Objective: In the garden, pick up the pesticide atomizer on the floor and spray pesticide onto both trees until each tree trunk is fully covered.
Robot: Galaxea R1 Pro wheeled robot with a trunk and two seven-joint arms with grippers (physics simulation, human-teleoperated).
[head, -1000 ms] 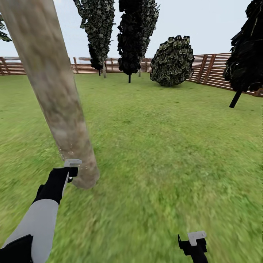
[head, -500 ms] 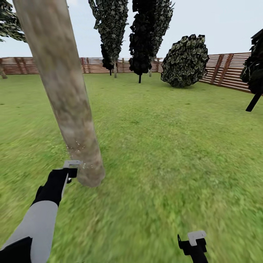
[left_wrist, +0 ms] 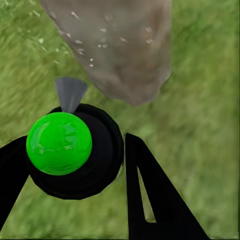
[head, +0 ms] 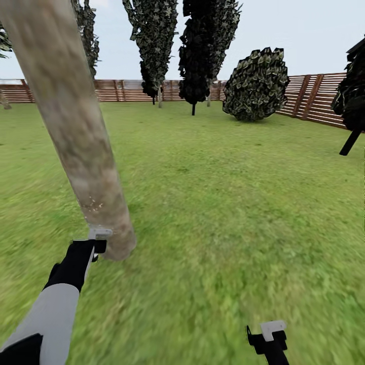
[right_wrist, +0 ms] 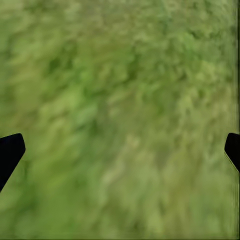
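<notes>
Close by tree trunk [head: 76, 137], left fingers [left_wrist: 150, 200] pinching atomizer [left_wrist: 65, 150]; right fingers [right_wrist: 10, 152] spread.

The tree trunk [head: 76, 137] leans right in front of my left gripper [head: 99, 234], blocking any straight push forward there (its base nearly touches the atomizer [left_wrist: 70, 150] I hold). My right gripper [head: 272, 332] has open grass [head: 238, 203] ahead, nothing standing until the far bush and trees
</notes>
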